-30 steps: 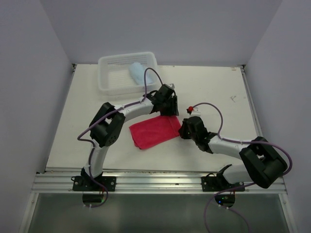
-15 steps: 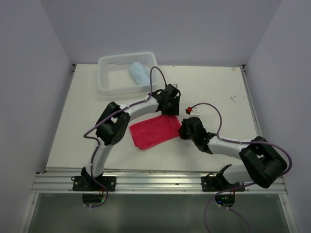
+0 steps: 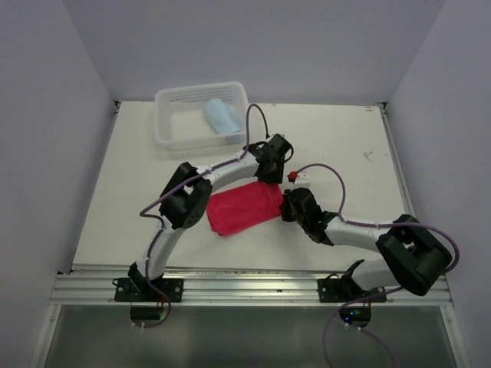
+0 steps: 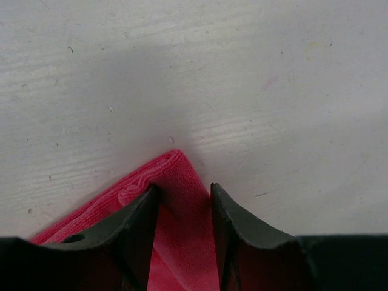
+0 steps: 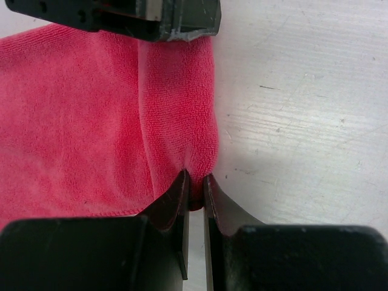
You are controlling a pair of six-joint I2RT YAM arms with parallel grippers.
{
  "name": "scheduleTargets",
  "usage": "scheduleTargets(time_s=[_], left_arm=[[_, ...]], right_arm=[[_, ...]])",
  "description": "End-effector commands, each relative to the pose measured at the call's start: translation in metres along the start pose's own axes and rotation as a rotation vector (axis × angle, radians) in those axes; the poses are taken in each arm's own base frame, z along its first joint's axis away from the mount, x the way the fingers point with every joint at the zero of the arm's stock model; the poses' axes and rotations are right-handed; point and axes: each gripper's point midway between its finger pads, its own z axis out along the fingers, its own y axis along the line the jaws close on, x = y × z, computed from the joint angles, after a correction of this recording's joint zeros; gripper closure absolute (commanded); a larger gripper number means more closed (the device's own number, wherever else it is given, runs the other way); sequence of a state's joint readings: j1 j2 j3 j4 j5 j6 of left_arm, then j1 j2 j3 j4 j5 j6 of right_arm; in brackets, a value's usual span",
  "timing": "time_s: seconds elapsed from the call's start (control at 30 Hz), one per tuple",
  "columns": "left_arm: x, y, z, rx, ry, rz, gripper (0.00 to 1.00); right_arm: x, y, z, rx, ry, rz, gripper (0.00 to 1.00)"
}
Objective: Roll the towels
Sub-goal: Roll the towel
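A red towel [image 3: 239, 209] lies on the white table, its right edge gathered into a raised fold. My left gripper [image 3: 271, 179] is at the towel's far right corner, its jaws closing around that corner [image 4: 177, 173]. My right gripper [image 3: 285, 208] is at the near right corner and pinches the fold [image 5: 182, 121] between nearly closed jaws [image 5: 196, 182]. The left gripper's fingers [image 5: 182, 18] show at the top of the right wrist view, on the same fold. A rolled light blue towel [image 3: 221, 116] lies in the white basket [image 3: 170, 136].
The basket stands at the table's back left, just behind the left arm. Purple cables loop over both arms. Walls enclose the table on the left, back and right. A metal rail runs along the near edge [image 3: 253, 282].
The left gripper moved slightly right and the right one slightly left, closer to the towel's right edge. That edge has bunched into a fold, and the towel looks narrower.
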State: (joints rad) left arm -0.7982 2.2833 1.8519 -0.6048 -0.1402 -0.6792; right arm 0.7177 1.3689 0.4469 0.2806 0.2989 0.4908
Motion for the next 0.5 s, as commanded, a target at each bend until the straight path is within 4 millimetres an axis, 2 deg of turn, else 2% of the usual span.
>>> scheduleTargets(time_s=[0.0,0.13,0.33,0.47], left_arm=[[0.048,0.042,0.026,-0.175,0.140,0.071,0.56],[0.058,0.047,0.031,-0.228,0.169,0.101,0.58],[0.062,0.037,0.036,-0.205,0.168,0.090,0.80],[0.050,0.024,0.030,-0.155,0.116,0.039,0.95]], right_arm=[[-0.004,0.001,0.001,0.016,-0.040,-0.039,1.00],[-0.006,0.000,-0.002,0.023,-0.057,-0.044,1.00],[-0.009,-0.002,-0.006,0.027,-0.076,-0.050,1.00],[-0.015,-0.003,-0.011,0.029,-0.093,-0.061,1.00]])
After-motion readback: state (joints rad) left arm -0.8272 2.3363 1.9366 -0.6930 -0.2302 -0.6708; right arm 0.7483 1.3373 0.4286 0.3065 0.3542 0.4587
